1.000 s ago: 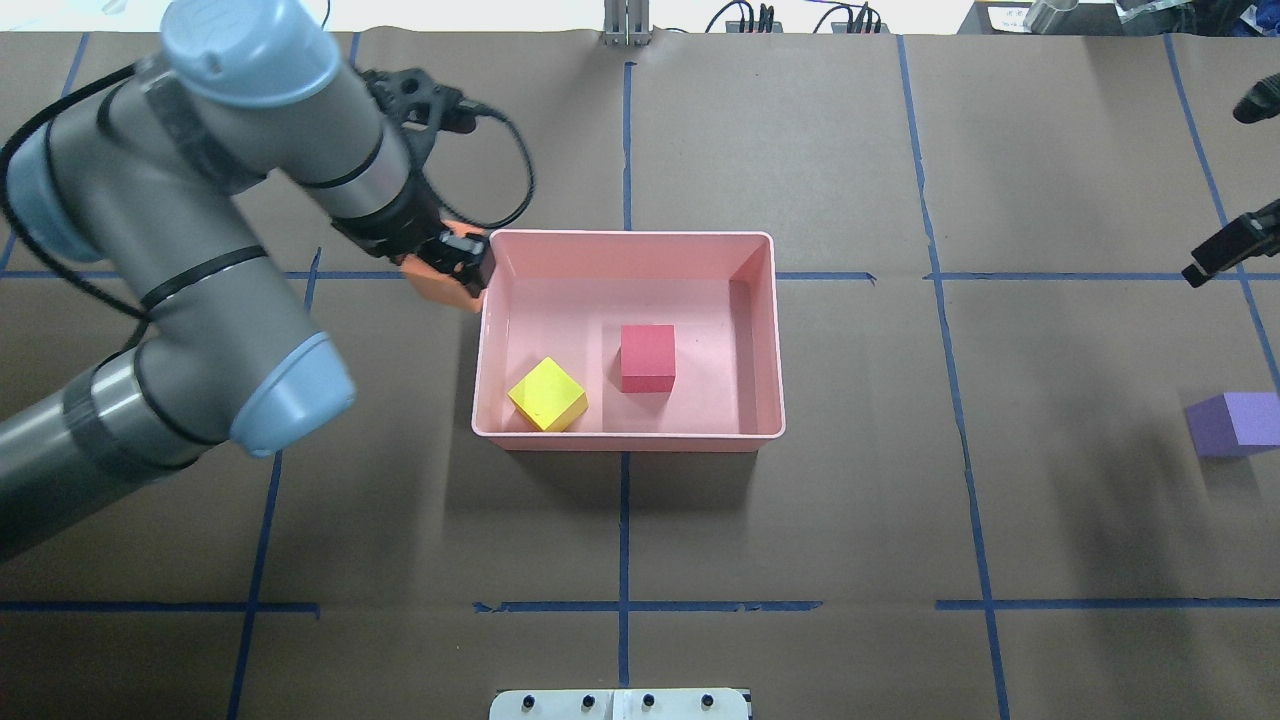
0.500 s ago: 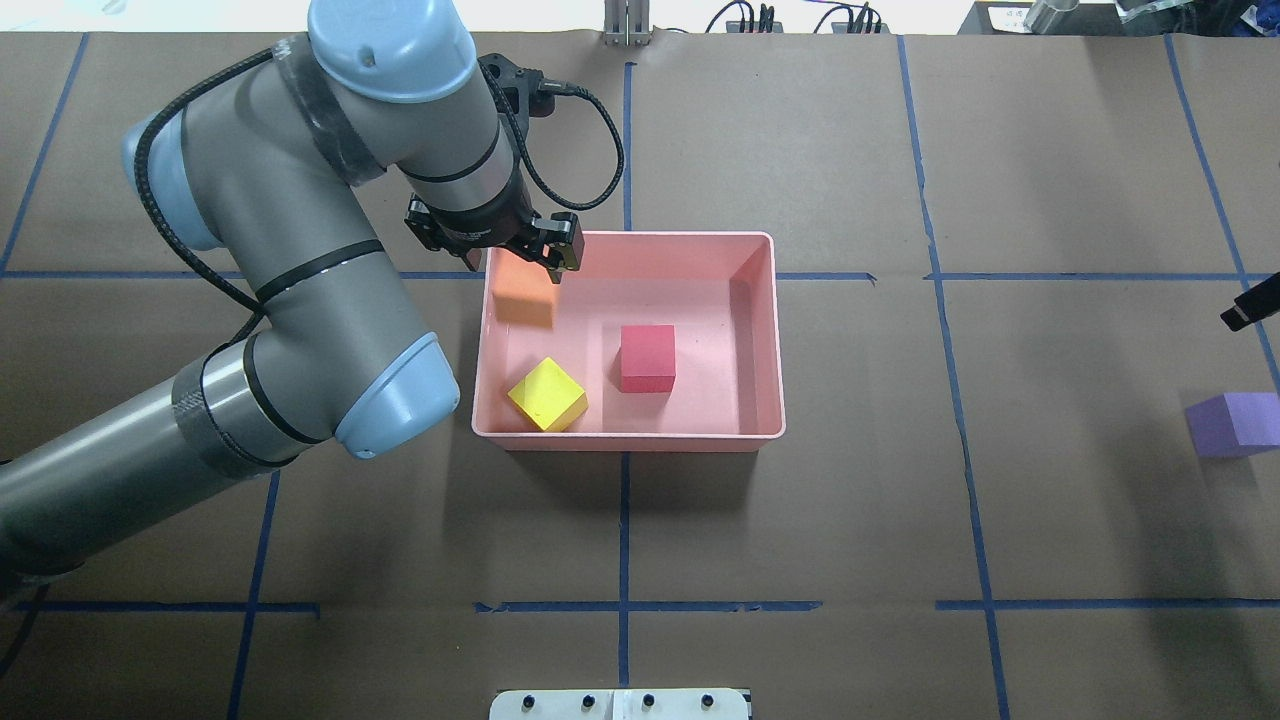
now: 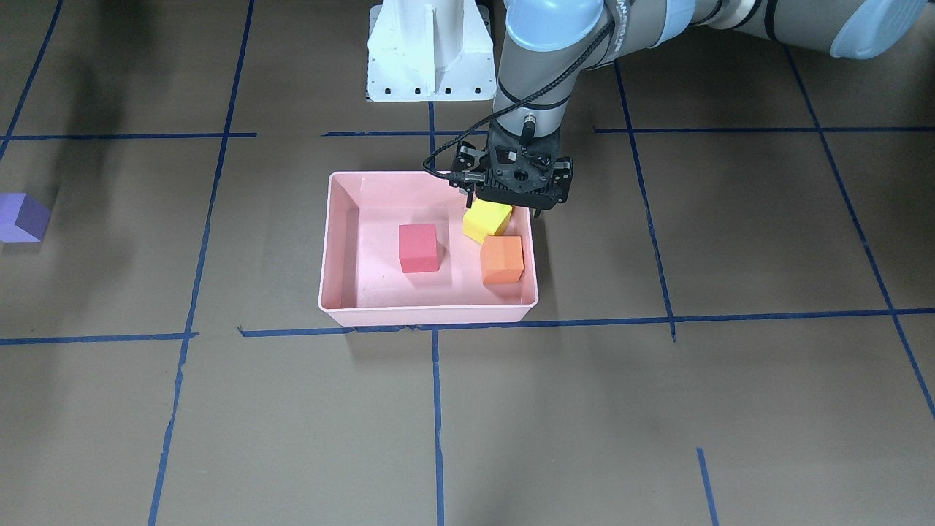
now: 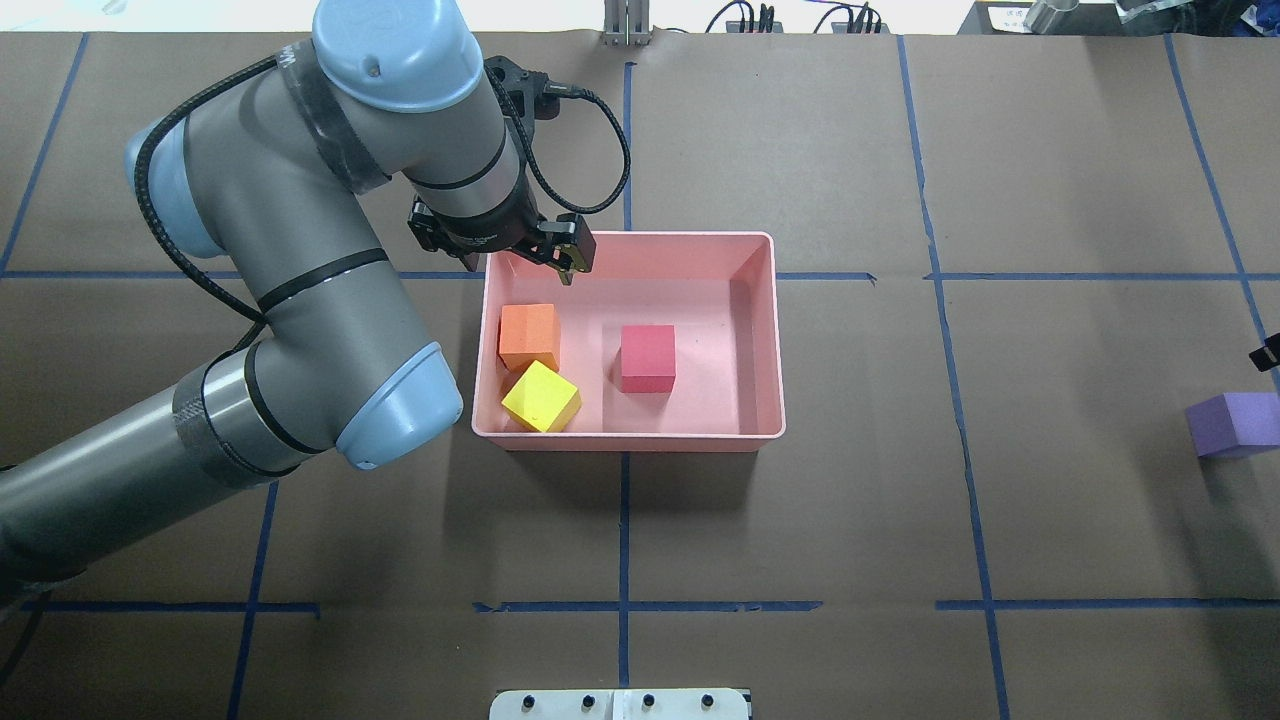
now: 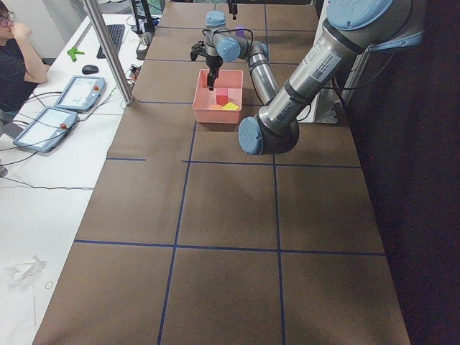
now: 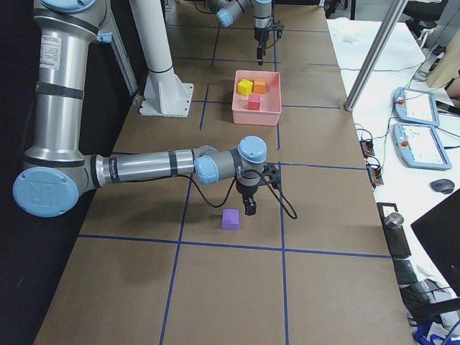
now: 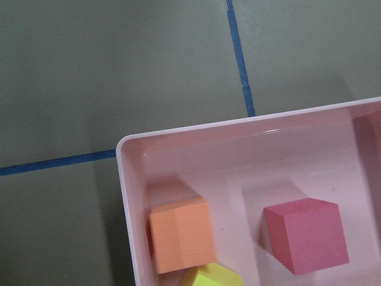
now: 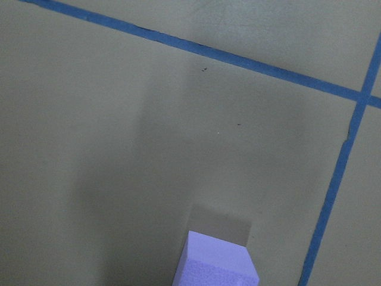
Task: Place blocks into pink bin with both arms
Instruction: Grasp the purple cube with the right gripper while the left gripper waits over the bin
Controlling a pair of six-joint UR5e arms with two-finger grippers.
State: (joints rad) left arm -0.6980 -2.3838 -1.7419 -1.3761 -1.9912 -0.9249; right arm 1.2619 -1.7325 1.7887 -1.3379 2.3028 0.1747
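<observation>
**3 of 4 blocks in bin**

Overhead: pink bin (image 4: 758, 340) holds orange block (image 4: 529, 335), yellow block (image 4: 541, 396) at its 6 o'clock, and red block (image 4: 648, 357) at centre. Purple block (image 4: 1235, 424) sits on the table at the bin's 3 o'clock, well apart. Left gripper (image 3: 504, 210) is spread and empty over the bin's 11 o'clock corner. Right gripper (image 6: 249, 208) is near the purple block, empty; can't tell whether it's open.

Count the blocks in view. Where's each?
4. Inside the pink bin: orange, yellow, red. The purple one lies on the table, well outside it. None looks hidden.
</observation>
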